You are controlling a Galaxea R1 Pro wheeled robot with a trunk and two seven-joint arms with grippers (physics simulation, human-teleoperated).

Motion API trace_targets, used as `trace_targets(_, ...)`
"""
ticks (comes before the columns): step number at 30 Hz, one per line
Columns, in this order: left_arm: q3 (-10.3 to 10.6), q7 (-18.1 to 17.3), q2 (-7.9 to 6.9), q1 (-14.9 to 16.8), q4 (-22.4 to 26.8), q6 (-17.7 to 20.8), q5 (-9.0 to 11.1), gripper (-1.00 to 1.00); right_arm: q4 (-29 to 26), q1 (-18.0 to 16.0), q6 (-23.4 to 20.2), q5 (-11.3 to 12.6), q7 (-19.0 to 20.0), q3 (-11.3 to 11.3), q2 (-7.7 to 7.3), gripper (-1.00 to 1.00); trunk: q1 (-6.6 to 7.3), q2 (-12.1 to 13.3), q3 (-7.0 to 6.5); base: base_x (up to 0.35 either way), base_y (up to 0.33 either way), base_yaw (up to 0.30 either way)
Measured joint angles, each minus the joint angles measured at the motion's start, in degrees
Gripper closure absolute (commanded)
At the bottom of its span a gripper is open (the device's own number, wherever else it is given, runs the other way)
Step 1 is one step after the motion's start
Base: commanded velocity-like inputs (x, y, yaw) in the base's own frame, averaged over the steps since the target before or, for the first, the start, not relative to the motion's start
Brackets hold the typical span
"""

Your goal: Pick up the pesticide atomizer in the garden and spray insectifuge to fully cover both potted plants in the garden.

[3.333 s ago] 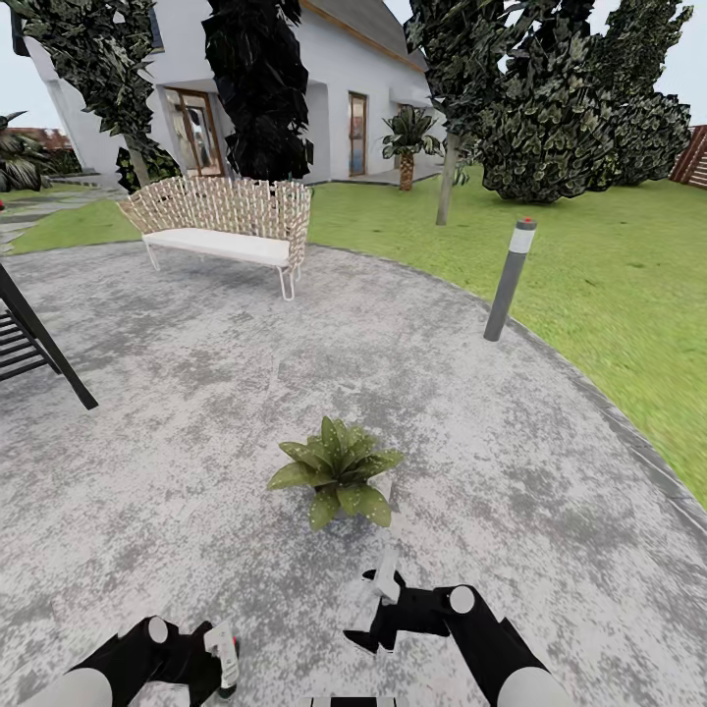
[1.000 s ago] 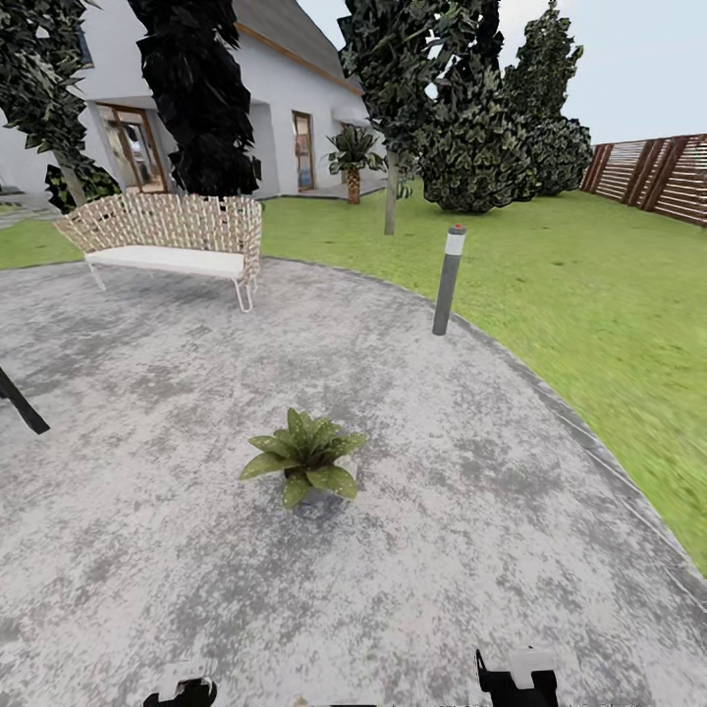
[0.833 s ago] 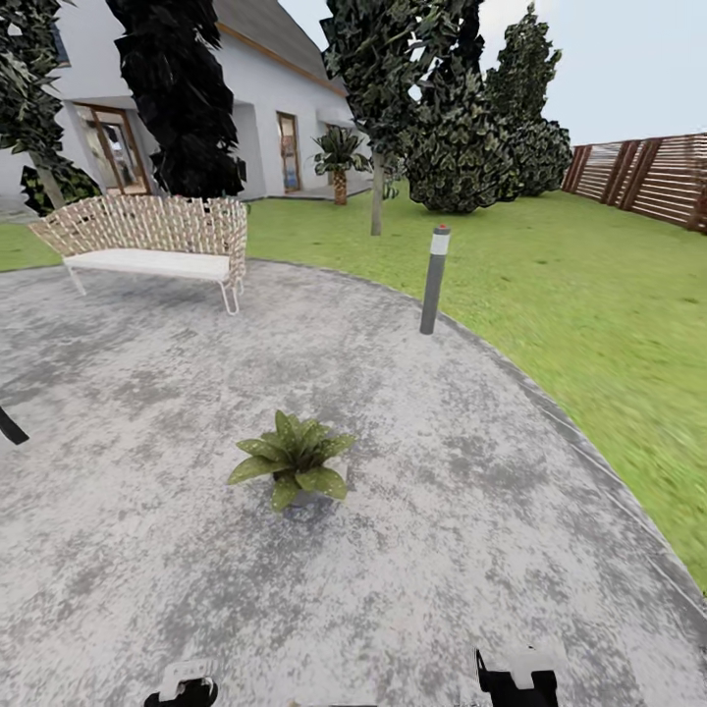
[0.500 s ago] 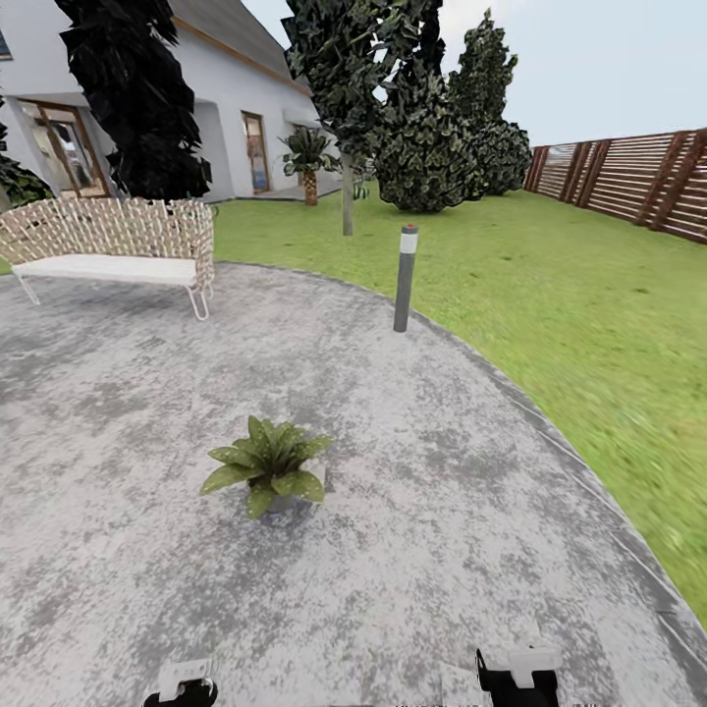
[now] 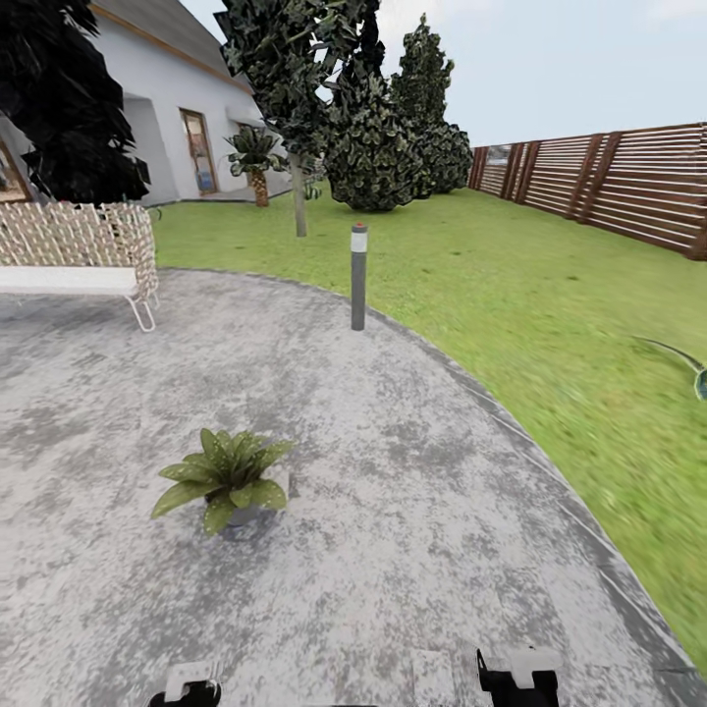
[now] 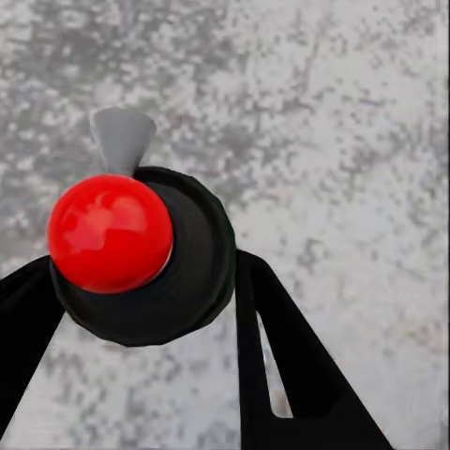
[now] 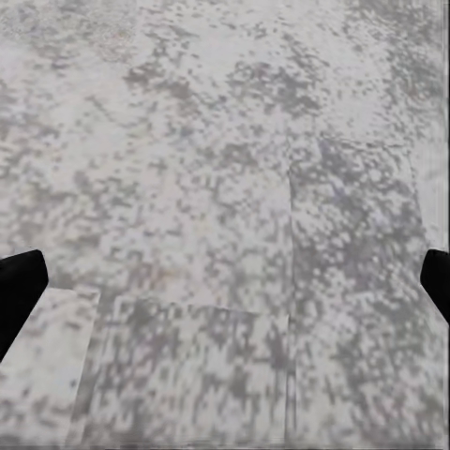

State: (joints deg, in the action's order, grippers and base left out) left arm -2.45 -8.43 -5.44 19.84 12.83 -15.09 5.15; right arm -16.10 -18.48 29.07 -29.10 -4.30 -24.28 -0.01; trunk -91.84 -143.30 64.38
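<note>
One potted plant [image 5: 224,473], a speckled green rosette in a small grey pot, stands on the round stone patio [image 5: 412,511] of the garden, ahead and left of me. In the left wrist view my left gripper [image 6: 141,300] is shut on the pesticide atomizer [image 6: 192,253]. It is seen end-on as a dark round body with a red ball and a grey nozzle. My right gripper [image 7: 227,286] is open over bare stone, fingers wide apart. Bits of my left arm [image 5: 187,687] and right arm [image 5: 517,678] peek in at the bottom edge.
A woven white bench [image 5: 79,260] stands at the far left and a grey bollard light [image 5: 358,275] at the patio rim. Lawn [image 5: 530,295] spreads to the right up to a brown slatted fence [image 5: 619,187]. Trees [image 5: 373,137] and a house stand behind.
The head view has swung right, so the plant, bench and bollard sit further left in the picture and more fence shows. Since 3.3 s ago both arms have drawn back to the bottom edge.
</note>
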Motion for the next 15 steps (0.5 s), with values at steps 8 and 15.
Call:
trace_targets(8, 1.03, -0.08, 2.47, 0.01, 1.11, 0.12, -2.35, 1.00, 0.00, 0.00, 0.00, 0.00, 0.08, 0.08, 0.00, -1.00, 0.00, 0.00, 0.00, 0.000, 0.000, -0.300)
trace_targets(15, 2.41, -0.15, 3.57, 0.01, 1.17, 0.12, -2.84, 1.00, 0.00, 0.00, 0.00, 0.00, 0.08, 0.12, 0.00, -1.00, 0.00, 0.00, 0.00, 0.000, 0.000, -0.300)
